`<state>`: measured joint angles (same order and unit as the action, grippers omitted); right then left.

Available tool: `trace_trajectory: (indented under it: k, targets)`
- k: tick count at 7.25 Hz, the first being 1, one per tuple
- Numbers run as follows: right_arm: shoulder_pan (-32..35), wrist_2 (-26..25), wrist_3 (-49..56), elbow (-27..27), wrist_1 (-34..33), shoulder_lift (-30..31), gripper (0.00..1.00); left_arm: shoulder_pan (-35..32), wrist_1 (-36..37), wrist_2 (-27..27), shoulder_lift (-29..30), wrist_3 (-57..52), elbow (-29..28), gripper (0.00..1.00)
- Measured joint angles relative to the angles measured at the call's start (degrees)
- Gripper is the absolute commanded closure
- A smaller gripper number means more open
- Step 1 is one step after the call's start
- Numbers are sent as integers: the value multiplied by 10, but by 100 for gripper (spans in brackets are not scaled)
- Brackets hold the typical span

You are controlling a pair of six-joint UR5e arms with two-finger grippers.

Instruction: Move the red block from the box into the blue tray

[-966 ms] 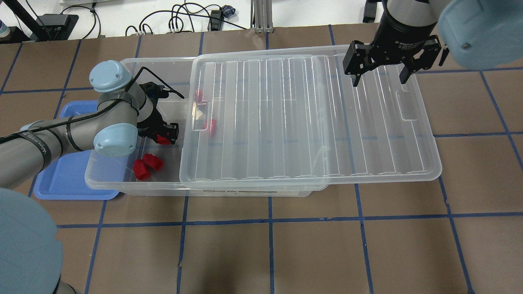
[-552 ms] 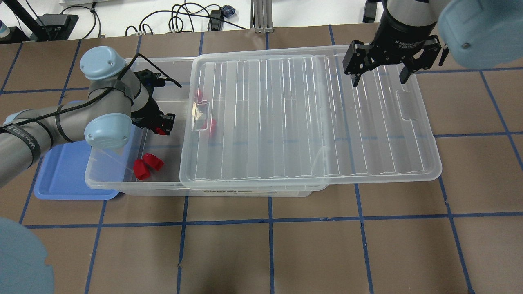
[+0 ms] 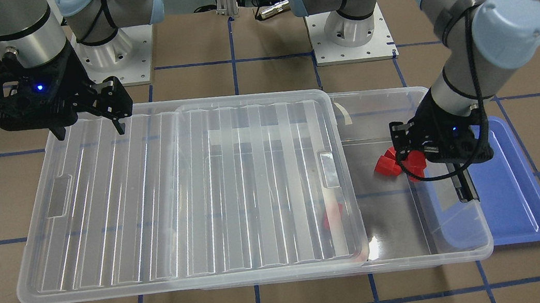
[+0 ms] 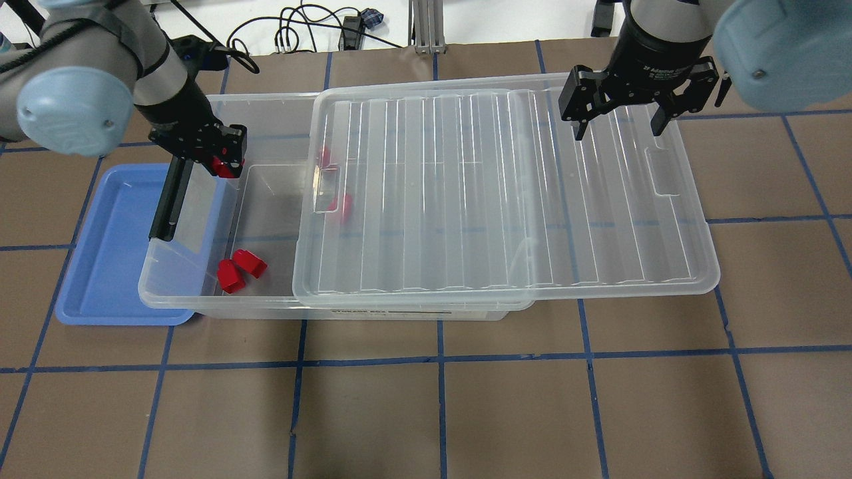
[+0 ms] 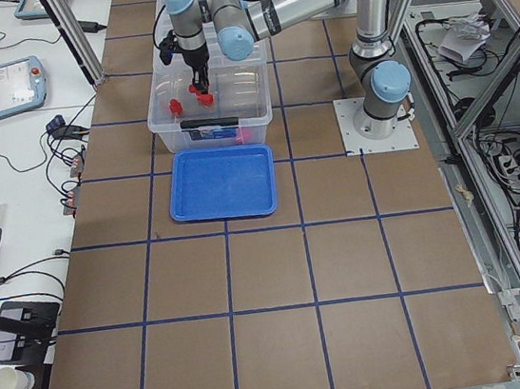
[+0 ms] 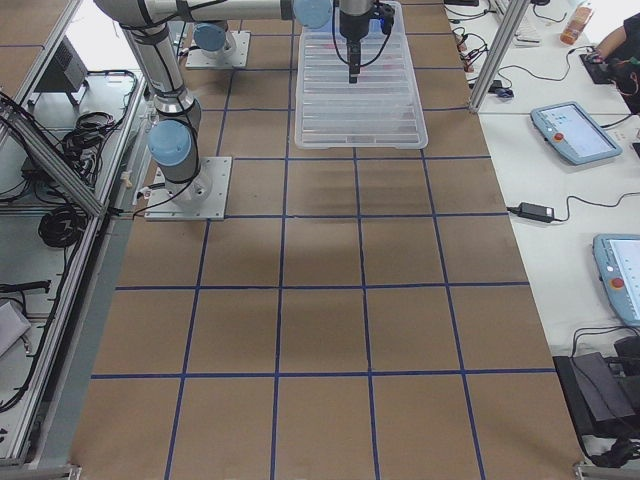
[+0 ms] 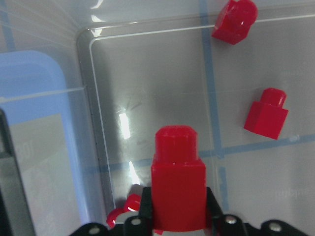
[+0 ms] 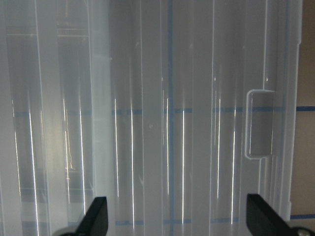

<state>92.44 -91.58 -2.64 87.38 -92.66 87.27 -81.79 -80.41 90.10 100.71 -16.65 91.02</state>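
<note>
My left gripper [image 4: 225, 159] is shut on a red block [image 7: 177, 185] and holds it raised inside the open left end of the clear box [image 4: 219, 303], close to the end wall beside the blue tray [image 4: 106, 266]. The held block also shows in the overhead view [image 4: 221, 167]. Two more red blocks [image 4: 239, 269] lie on the box floor, and others [image 4: 344, 206] lie under the lid's edge. My right gripper [image 4: 619, 130] is open and empty, hovering over the far right end of the ridged lid [image 4: 499, 193].
The lid is slid to the right and covers most of the box. The black latch bar [image 4: 170, 199] hangs at the box's left end, above the tray. The tray [image 3: 510, 193] lies partly under that end. Brown table with blue tape lines surrounds them.
My left gripper has risen with the red block. The right gripper has not moved.
</note>
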Motion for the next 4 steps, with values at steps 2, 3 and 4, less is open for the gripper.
trace_trajectory:
  k: [2,3,4]
  targets:
    - [-3,0,4,2,-3,0,0,73,-38,30,-3,-102,-22,100]
    - [-16,-2,17,3,-5,-1,0,130,-28,33,7,-164,-17,100]
    - [-39,-13,44,5,-8,-2,0,168,-3,29,21,-216,-8,100]
